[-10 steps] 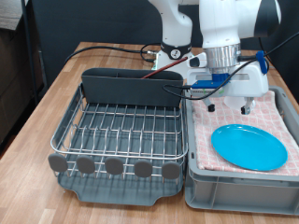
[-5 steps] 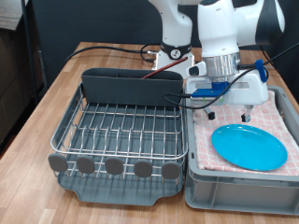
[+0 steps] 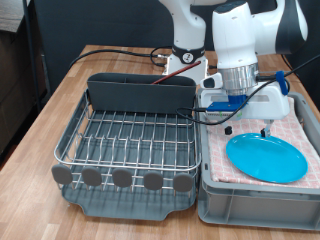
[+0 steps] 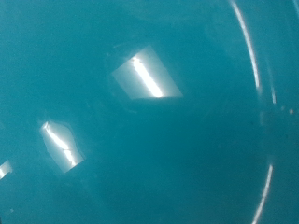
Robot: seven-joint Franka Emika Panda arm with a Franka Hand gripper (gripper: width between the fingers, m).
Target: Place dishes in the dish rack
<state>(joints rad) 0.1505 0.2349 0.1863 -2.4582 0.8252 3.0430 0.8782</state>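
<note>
One light-blue plate (image 3: 266, 158) lies flat on the pink checked cloth (image 3: 300, 125) inside the grey bin (image 3: 255, 205), toward the bin's front edge. Beside it on the wooden table (image 3: 60, 100), the dish rack (image 3: 128, 150) holds only its wire grid and its cutlery box (image 3: 140, 93) at the back edge, with a red stick in it. Just above the plate's rear rim hangs the gripper (image 3: 247, 131), fingers spread apart, nothing between them. Teal glaze fills the wrist view.
</note>
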